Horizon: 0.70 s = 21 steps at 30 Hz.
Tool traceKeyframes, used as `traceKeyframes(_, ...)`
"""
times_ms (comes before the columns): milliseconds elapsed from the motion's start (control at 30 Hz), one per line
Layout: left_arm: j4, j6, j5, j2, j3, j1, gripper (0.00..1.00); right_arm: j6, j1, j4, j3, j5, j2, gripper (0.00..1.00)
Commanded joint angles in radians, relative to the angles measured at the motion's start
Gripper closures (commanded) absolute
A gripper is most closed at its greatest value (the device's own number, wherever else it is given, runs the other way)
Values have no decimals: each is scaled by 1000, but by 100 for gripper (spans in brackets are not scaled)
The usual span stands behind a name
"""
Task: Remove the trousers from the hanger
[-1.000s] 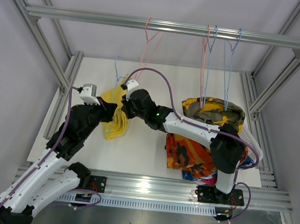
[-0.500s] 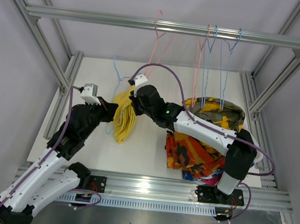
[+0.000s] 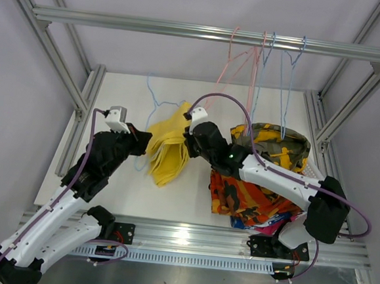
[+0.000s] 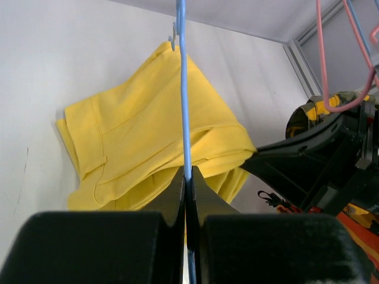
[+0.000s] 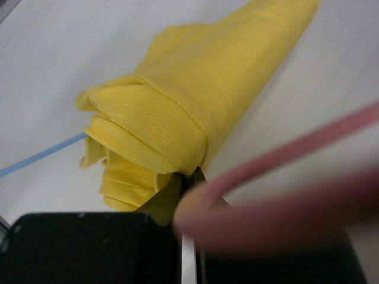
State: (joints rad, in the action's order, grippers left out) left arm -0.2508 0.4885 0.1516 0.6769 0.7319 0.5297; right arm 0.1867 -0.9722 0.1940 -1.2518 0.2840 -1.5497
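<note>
2 clenched: left pincer (image 4: 187,175) on blue hanger (image 4: 182,89), right pincer (image 5: 190,177) on yellow trousers (image 5: 177,100) (white table (image 3: 118,93), aluminium frame (image 3: 185,30)).

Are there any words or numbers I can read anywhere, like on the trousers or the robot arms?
None. No words, numbers or signs can be read in any view. The yellow trousers are plain, the camouflage trousers and orange-red trousers carry only patterns, and the left arm and right arm show no readable label.

I'm looking at a white tabletop (image 3: 188,204) boxed in by an aluminium frame (image 3: 153,26), pale grey walls (image 3: 24,70) around, light glinting off the front rail (image 3: 183,234).
</note>
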Motion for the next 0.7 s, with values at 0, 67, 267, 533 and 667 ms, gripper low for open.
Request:
traceKeyframes(0, 56, -13, -6, -13, 46, 4, 100, 39, 49, -106, 112, 119, 114, 100)
traceKeyframes(67, 54, -14, -10, -7, 47, 6, 99, 51, 61, -108, 150, 116, 154, 100)
traceKeyframes(267, 56, -14, -15, -8, 50, 4, 99, 94, 64, -128, 226, 69, 140, 100)
traceKeyframes(533, 51, -24, -23, 0, 52, 15, 99, 149, 27, -183, 235, 55, -6, 79)
traceKeyframes(667, 39, -27, -30, 16, 67, 23, 99, 158, 21, -182, 221, 35, -44, 55)
